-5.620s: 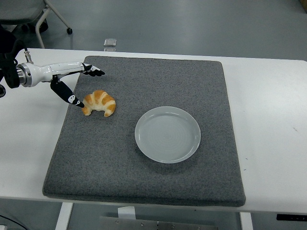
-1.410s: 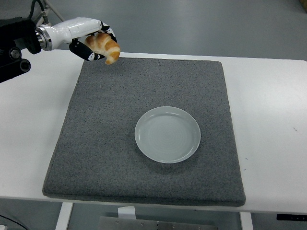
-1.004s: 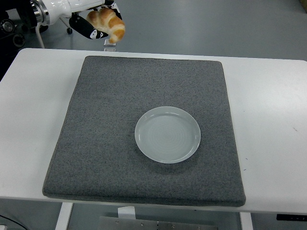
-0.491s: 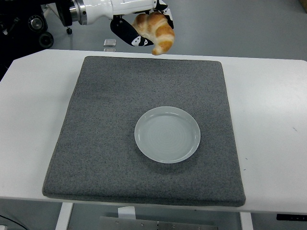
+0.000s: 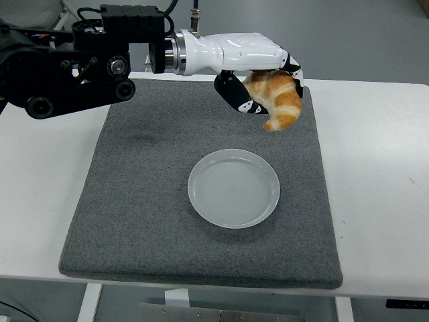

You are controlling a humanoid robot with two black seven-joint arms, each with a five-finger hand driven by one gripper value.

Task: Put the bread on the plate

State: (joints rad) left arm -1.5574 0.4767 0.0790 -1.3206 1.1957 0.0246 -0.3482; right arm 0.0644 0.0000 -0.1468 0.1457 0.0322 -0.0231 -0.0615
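Your left hand [image 5: 265, 84] is clamped around the bread [image 5: 278, 100], a croissant, with the fingers [image 5: 289, 65] curled over its top and the thumb [image 5: 234, 97] pressed against its near-left side. The bread hangs in the air just below the palm, and the plate [image 5: 234, 188] sits lower in the picture and a little to the hand's left, on the grey mat [image 5: 134, 188]. The right hand is not in view.

Watch where you release. The bread looks to be short of the plate and offset to its right; if you let go here, I judge it lands on the mat beyond the rim. It also seems high, though height is hard to read from this view. A drop from there could bounce or roll the bread off the plate, since it is curved and light. The hold covers only the upper part, so a quick wrist turn could let it slip or tear.

The bread's long axis runs down and away from the hand, tilted slightly toward the plate. One horn points downward, clear of the fingers; the other end is tucked under them. Its curve opens toward the thumb side. Set down like this, the low tip would touch first and the bread would tip over, so level it before you open.
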